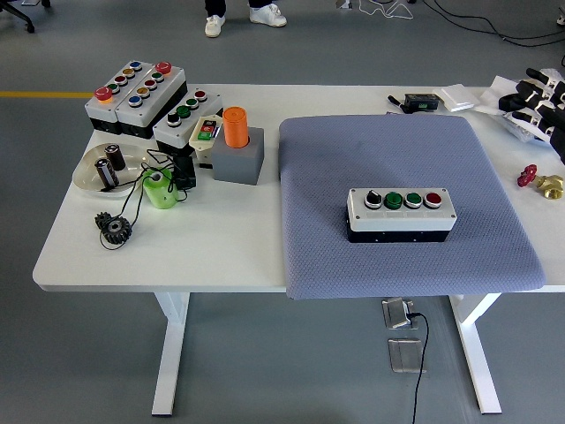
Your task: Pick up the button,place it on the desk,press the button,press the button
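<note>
A white and black button box (402, 213) with a black knob, two green buttons and a red button lies on the grey-blue mat (397, 159) right of the table's middle. My right hand (538, 99) is at the picture's right edge, far right and behind the box, well apart from it, fingers spread and holding nothing. The left arm is out of view.
Several other button boxes (141, 93) stand at the back left, with an orange cylinder in a grey block (237, 141), a bowl (108, 168), a green cup (159, 188) and black gears (113, 228). A brass valve (540, 181) lies at the right edge. A person's shoes (247, 16) show at the top.
</note>
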Controlling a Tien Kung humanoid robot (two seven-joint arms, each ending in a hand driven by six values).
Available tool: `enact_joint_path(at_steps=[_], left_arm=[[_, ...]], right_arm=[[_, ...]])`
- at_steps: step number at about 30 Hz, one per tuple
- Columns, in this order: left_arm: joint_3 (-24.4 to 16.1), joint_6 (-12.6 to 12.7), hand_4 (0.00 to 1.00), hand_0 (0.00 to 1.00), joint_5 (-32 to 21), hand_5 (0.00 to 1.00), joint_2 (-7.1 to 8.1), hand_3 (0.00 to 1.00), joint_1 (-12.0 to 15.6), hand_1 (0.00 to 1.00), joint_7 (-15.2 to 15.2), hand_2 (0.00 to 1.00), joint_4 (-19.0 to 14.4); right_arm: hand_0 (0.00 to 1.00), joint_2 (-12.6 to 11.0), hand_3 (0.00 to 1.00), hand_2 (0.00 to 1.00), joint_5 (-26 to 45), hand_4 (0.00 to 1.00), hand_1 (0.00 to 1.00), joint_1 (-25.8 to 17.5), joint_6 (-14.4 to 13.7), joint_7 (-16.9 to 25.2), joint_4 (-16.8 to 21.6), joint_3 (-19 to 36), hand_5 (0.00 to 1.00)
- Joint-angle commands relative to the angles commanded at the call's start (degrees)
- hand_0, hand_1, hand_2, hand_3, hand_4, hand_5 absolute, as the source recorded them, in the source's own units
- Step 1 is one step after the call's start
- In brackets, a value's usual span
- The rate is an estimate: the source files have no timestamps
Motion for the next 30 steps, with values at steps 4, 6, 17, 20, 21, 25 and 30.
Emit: enact_joint_path(at_steps=[4,6,17,20,21,25,30], left_arm=[[0.25,-0.02,0.32,0.654,-0.19,0.957,0.0,0.498,-0.14,0.701,0.01,0.725,0.0],[0.38,-0.06,0.32,0.654,-0.32,0.957,0.0,0.498,-0.19,0.701,-0.01,0.725,0.0],[0.02,0.09,0.319,0.654,1.79,0.959,0.12,0.498,-1.27,0.702,0.54,0.724,0.0],[-1.73,0.26,0.319,0.654,3.51,0.959,0.16,0.498,-1.65,0.702,0.71,0.724,0.0],[-2.12,0.27,0.319,0.654,3.7,0.96,0.18,0.498,-1.76,0.702,0.68,0.724,0.0],[-2.17,0.22,0.319,0.654,3.4,0.96,0.27,0.498,-1.91,0.702,0.51,0.724,0.0],[-1.19,0.05,0.317,0.654,2.46,0.961,0.44,0.497,-1.92,0.702,0.34,0.724,0.0]], right_arm=[[0.823,-0.14,0.878,0.878,9.45,0.663,0.817,-0.34,0.11,-0.11,-0.82,0.49,0.54],[0.823,-0.2,0.878,0.878,14.29,0.663,0.817,-0.5,0.1,-0.11,-1.02,0.72,0.54],[0.817,-0.65,0.868,0.872,26.67,0.638,0.813,-1.06,-0.29,0.25,-1.12,2.42,0.559],[0.817,-0.9,0.868,0.872,26.71,0.638,0.813,-0.79,-0.36,0.2,-0.8,2.52,0.559],[0.816,-1.2,0.865,0.87,26.75,0.631,0.812,-0.64,-0.37,0.19,-0.6,2.56,0.558],[0.816,-1.9,0.865,0.87,26.87,0.631,0.812,-0.45,-0.48,0.24,-0.45,3.0,0.558],[0.815,-2.3,0.863,0.869,26.92,0.627,0.811,-0.42,-0.62,0.37,-0.32,3.26,0.562]])
